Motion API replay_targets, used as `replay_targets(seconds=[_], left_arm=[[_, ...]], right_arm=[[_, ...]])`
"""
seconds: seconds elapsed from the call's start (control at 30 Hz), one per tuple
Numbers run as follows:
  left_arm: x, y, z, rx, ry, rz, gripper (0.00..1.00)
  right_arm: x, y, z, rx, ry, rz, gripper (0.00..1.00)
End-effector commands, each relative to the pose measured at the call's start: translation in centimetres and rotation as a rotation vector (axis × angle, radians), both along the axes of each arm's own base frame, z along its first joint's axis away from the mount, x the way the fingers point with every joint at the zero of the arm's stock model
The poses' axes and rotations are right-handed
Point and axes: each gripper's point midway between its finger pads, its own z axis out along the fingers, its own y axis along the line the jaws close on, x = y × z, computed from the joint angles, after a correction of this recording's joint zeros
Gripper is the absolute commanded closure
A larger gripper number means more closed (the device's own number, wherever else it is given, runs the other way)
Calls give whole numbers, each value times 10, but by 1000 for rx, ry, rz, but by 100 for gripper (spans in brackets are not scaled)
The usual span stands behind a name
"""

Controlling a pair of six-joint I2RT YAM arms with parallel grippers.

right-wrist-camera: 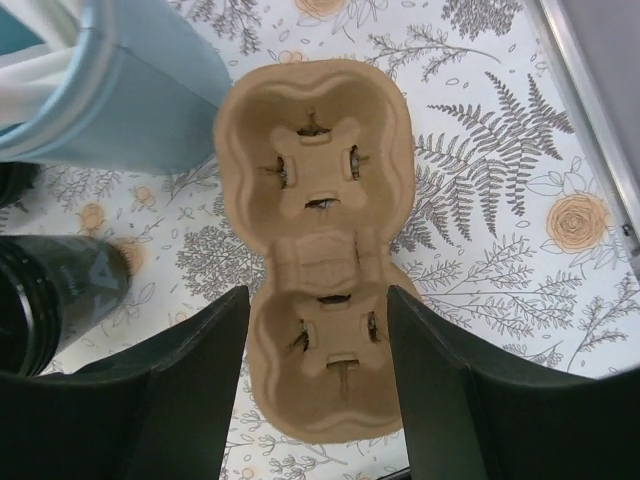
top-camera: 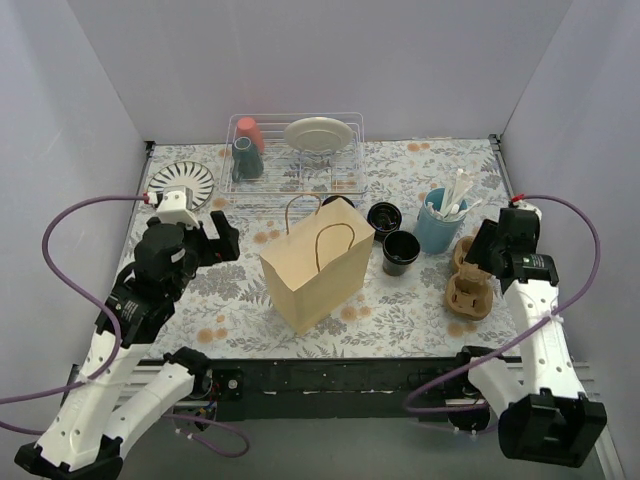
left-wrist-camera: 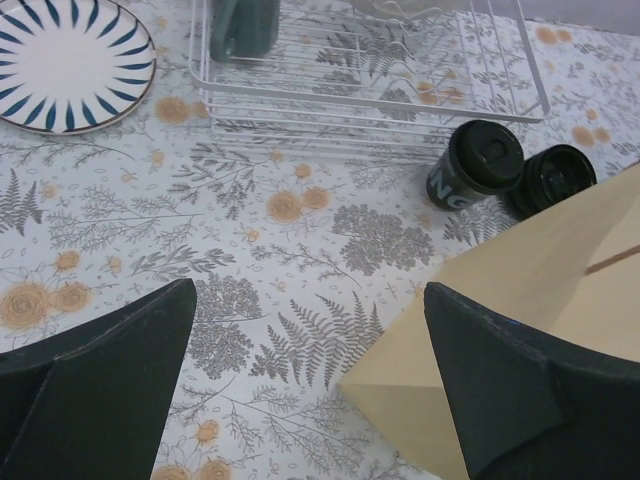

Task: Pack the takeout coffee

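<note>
Left claw (left-wrist-camera: 310,290), spread wide and empty, is hovering over the worktop (left-wrist-camera: 150,220) left of the paper bag (top-camera: 318,265), keeping the bag's mouth unobstructed. Right claw (right-wrist-camera: 318,292) is straddling the cup carrier (right-wrist-camera: 315,150); whether it is gripping cannot be told. The lidded cup (top-camera: 384,216) and second cup (top-camera: 401,252) are standing right of the bag, crowded by the blue cup (top-camera: 436,225).

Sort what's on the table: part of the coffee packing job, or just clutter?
Job:
- lidded black cup
- open black cup
- brown paper bag
- cardboard cup carrier, probably

Clutter:
- light-blue cup of white sticks
- dish rack holding teal tumbler, red tumbler, beige plate
- striped plate
</note>
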Motion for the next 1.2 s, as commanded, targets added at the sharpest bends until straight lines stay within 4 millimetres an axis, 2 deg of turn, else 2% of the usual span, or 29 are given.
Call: replay_targets(seconds=[0.0, 0.07, 0.1, 0.2, 0.23, 0.4, 0.6, 1.17], left_arm=[[-2, 21, 2, -32, -97, 112, 2], [-7, 24, 2, -61, -128, 123, 2], [-8, 24, -6, -61, -124, 117, 2], [-12, 25, -10, -65, -153, 104, 2], [-11, 24, -19, -57, -143, 104, 2], [-19, 25, -22, -111, -188, 96, 2], [-18, 29, -17, -102, -191, 118, 2], [-16, 25, -23, -97, -165, 107, 2]], right_arm=[[20, 3, -17, 96, -16, 140, 34], [22, 2, -24, 123, -18, 137, 34], [24, 3, -28, 139, -8, 137, 34], [27, 1, -38, 166, 13, 129, 34], [26, -1, -40, 166, 23, 124, 35], [21, -10, -53, 152, 55, 99, 35], [17, -13, -68, 147, 126, 96, 37], [17, -16, -83, 140, 166, 95, 46]])
